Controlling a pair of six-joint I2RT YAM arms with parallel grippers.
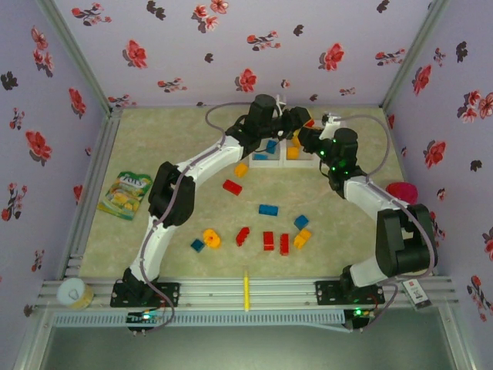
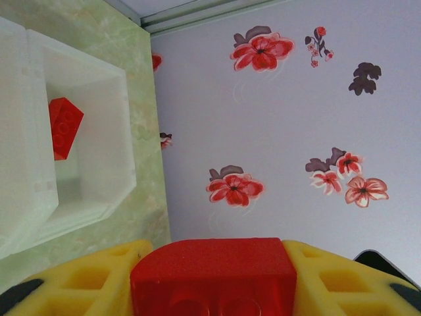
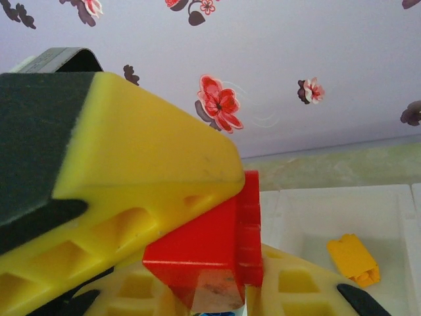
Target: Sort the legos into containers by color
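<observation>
Legos (image 1: 268,210) mid-sort: left gripper (image 2: 214,286) pinching red brick (image 2: 214,263), right gripper (image 3: 242,227) pinching same red brick (image 3: 204,250); next, release over bin (image 2: 126,158) holding red.

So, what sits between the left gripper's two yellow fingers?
A red plastic brick, clamped by the left gripper; the left wrist view shows it.

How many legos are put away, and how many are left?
Done: the bins hold a red lego, an orange lego and a blue lego. In hand: a red brick in the left gripper, the same red brick in the right gripper. Left: about ten loose bricks on the table.
</observation>
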